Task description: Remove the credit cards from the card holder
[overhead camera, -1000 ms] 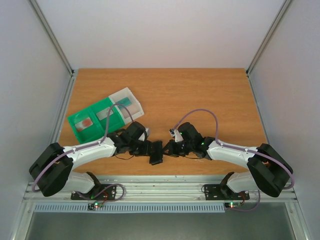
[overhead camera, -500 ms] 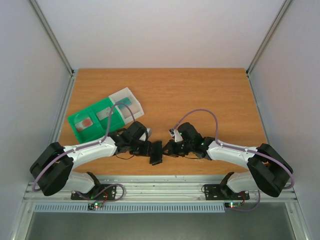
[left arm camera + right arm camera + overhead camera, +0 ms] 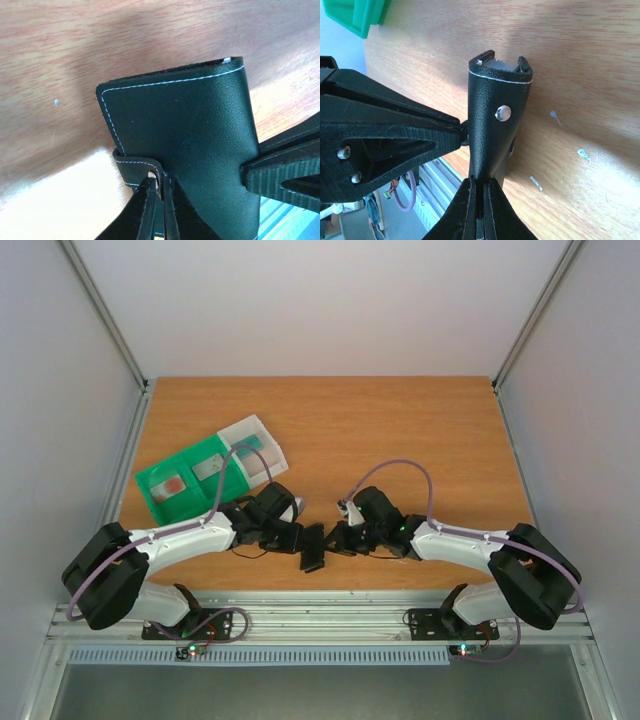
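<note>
Card holder (image 3: pixel 190 145): black leather-look, fine pebbled grain, slight sheen, white thread stitching round the edge. Shiny metal snap stud (image 3: pixel 503 113) on its side. Left gripper (image 3: pixel 158 182) at holder's tab: matt black plastic w/ ridged layer lines. Table (image 3: pixel 400 430) under holder: smooth wood-grain, satin finish. Tray (image 3: pixel 150 490) beyond holder: green plastic, smooth.

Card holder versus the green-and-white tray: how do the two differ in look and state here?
The card holder is black, stitched and folded shut; the tray is green and white, open-topped. The card holder is pinched by the left fingers and right fingers; the tray lies untouched. The tray's cards show; the card holder's contents are mostly hidden. Both are over the wooden table.
</note>
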Motion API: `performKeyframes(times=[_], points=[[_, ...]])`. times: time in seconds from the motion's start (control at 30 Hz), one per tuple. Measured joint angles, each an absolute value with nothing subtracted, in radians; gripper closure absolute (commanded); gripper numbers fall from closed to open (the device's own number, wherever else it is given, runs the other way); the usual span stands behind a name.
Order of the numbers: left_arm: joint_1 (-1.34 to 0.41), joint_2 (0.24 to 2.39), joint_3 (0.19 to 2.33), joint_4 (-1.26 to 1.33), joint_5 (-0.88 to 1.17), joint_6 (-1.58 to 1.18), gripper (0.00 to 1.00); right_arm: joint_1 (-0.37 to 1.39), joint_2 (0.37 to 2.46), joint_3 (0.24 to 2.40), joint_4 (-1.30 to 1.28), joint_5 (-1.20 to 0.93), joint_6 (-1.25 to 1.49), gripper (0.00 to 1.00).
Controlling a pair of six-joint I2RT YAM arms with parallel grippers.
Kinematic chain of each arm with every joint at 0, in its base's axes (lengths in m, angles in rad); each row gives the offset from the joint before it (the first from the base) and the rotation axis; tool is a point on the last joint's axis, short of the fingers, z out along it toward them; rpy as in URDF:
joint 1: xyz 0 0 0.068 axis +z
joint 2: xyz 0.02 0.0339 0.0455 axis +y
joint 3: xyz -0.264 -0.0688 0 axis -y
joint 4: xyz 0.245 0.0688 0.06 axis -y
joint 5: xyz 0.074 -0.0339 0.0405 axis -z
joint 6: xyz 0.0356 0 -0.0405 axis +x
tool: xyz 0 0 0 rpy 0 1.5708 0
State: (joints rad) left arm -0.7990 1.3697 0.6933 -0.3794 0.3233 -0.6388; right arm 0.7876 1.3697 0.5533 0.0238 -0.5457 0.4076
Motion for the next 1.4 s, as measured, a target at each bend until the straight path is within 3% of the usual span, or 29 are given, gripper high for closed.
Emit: performKeyframes(times=[0.13, 1.23, 1.4], points=[[-0.799, 1.37, 0.694, -0.385, 0.326, -0.639, 1.0, 0.788, 1.371, 0.546, 0.03, -0.545, 0.407, 0.99], [-0.803, 1.251, 0.694, -0.502, 0.266, -0.638, 1.0, 0.797, 1.386, 0.502, -0.032, -0.399, 0.37, 0.99], [-0.803, 1.23, 0.694, -0.509, 0.266, -0.639, 1.0, 0.797, 1.386, 0.502, -0.037, -0.392, 0.369, 0.88]])
